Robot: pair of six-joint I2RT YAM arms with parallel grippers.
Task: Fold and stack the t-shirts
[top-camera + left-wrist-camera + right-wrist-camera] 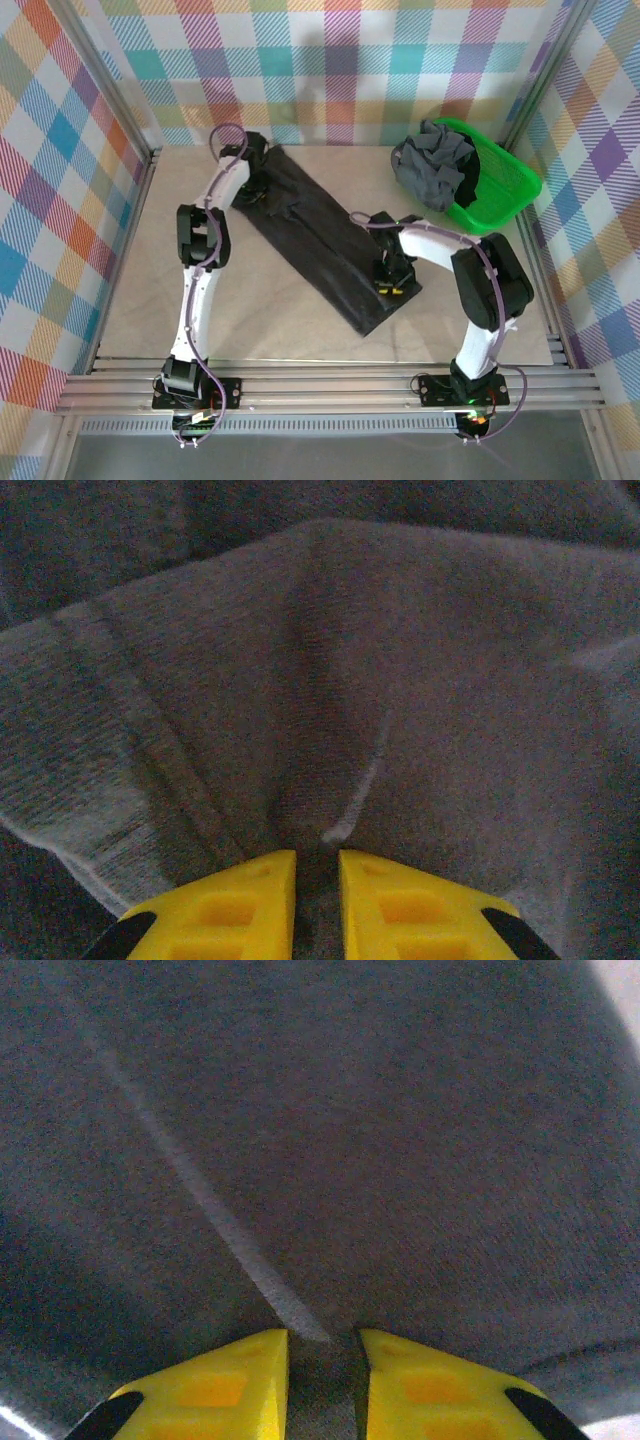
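Charcoal shirt (320, 240): you see it lying as a long narrow band, flat on the table (480, 320). It runs diagonally from the far-left corner towards the middle of the near edge.

Left gripper (257, 188): it sits on the band's far-left end. In your left wrist view its yellow fingers (235, 905) stand almost together, with the cloth (330, 730) lying loose beneath them.

Right gripper (392, 284): it sits on the near end. Fingers (430, 1385) are likewise slightly parted over the loose fabric (330, 1150).

Far-right corner: you have a grey shirt (428, 172) and a black shirt (480, 168) heaped in the green basket (512, 190), the grey one spilling over the rim.
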